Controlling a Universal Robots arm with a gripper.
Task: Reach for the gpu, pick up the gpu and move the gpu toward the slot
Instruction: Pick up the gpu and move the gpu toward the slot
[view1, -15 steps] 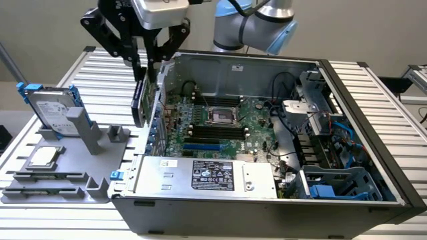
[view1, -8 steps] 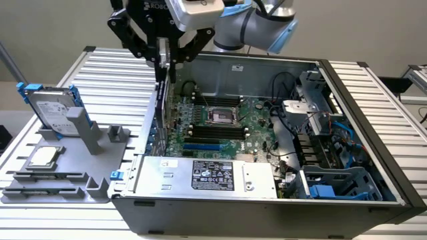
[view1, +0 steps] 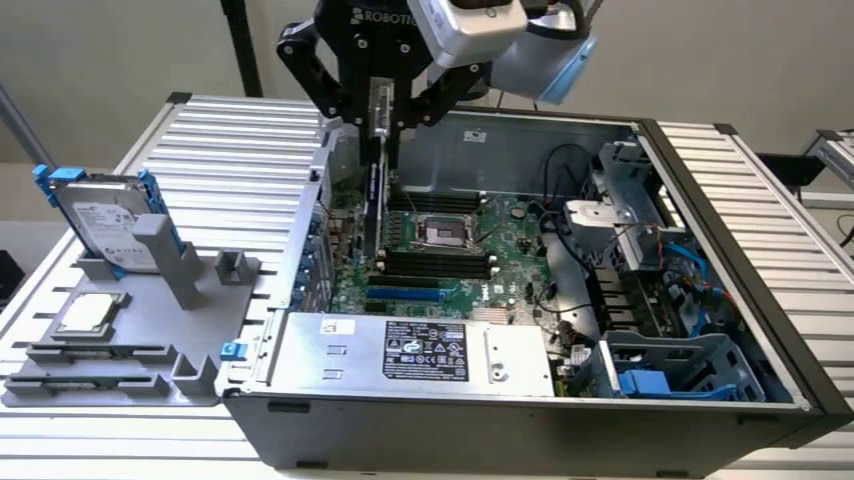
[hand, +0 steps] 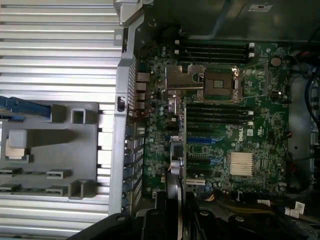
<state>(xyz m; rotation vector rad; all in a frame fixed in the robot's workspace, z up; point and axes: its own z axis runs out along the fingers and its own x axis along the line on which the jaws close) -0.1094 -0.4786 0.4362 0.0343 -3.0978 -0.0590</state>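
Gpu (view1: 378, 170) is held edge-on in closed hand (view1: 380, 122) over mobo (view1: 447, 250), w/ card best kept vertical, slot at 6 o'clock.

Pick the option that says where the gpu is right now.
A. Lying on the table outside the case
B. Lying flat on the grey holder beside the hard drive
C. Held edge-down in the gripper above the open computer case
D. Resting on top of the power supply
C: the gripper clamps the gpu, which hangs vertically over the motherboard inside the open computer case.
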